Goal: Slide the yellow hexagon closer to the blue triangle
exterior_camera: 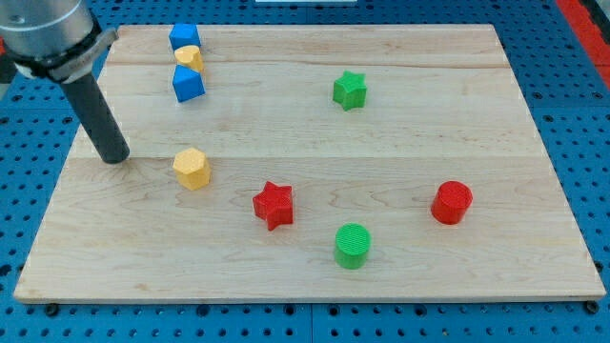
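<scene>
The yellow hexagon (192, 169) lies left of the board's middle. My tip (115, 158) rests on the board to the hexagon's left, a short gap away and not touching it. At the view's top left, three blocks stand in a tight column: a blue block (184, 37) at the top, a small yellow block (190, 57) under it, and a blue block (188, 84) that looks like the triangle at the bottom. The hexagon is well below that column.
A red star (274, 204) lies right of and below the hexagon. A green cylinder (353, 245) sits near the view's bottom, a red cylinder (451, 202) at the right, a green star (350, 90) toward the top. The wooden board (534, 276) lies on a blue perforated table.
</scene>
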